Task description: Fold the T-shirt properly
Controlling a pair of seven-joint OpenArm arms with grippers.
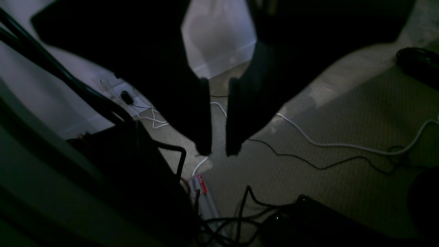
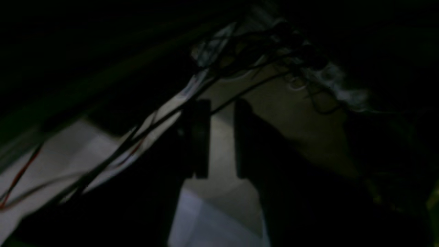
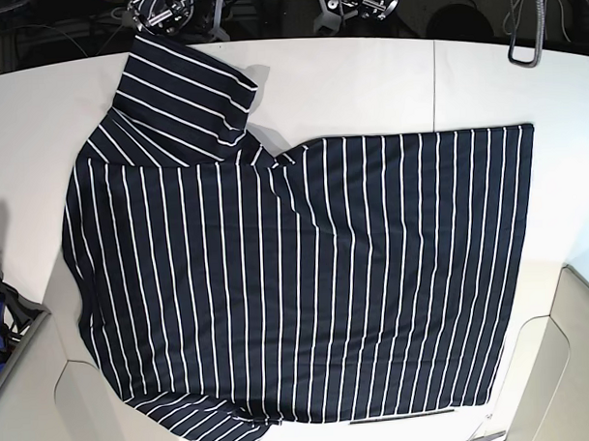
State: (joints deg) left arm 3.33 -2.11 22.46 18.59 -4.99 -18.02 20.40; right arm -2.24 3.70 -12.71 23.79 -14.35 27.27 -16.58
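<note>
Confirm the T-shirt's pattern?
The T-shirt is dark navy with thin, evenly spaced white stripes; clearest in the base view.

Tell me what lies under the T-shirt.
The T-shirt lies spread flat on a white table, whose bare top shows around it. Whatever sits beneath the cloth itself is covered and cannot be seen.

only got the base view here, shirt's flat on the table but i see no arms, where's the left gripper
observer: The left gripper hangs over carpet strewn with cables, not over the table.
operator: holding anything
observer: No, its fingers stand slightly apart with nothing between them.
operator: and the right one
observer: The right gripper is empty too, jaws parted, facing floor and wiring in a very dark view.
</note>
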